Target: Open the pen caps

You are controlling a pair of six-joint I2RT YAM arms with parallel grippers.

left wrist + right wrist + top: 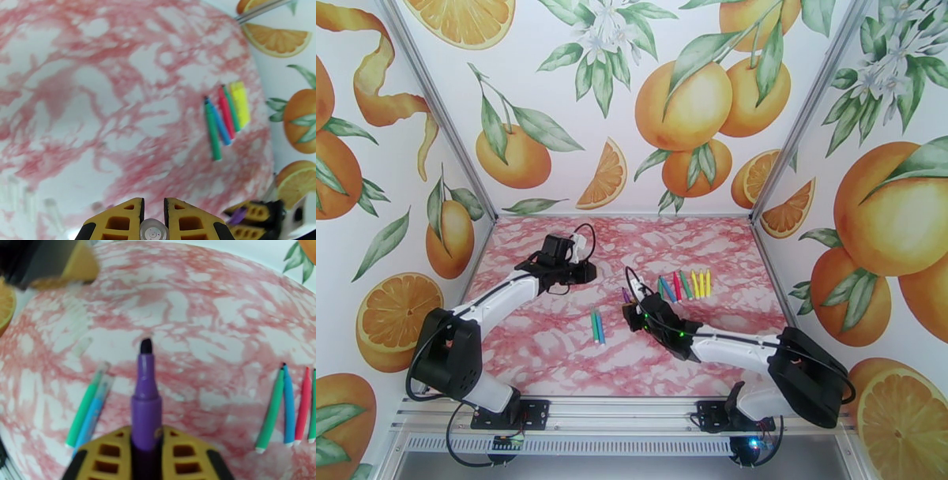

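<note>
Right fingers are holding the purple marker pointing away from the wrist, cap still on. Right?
Not quite. The right fingers do hold the purple marker pointing away from the wrist, but its cap is off: the right wrist view shows its bare dark tip.

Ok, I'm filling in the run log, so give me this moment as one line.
right gripper: shut on purple marker, tip bare | left gripper: shut on clear cap | other markers lying on table

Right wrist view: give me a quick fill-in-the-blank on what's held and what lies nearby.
1. The right gripper holds a ____ marker.
2. That marker's tip is ____ (bare or capped).
3. To its left in the right wrist view, a green marker lies beside a ____ one.
Missing: purple; bare; blue.
</note>
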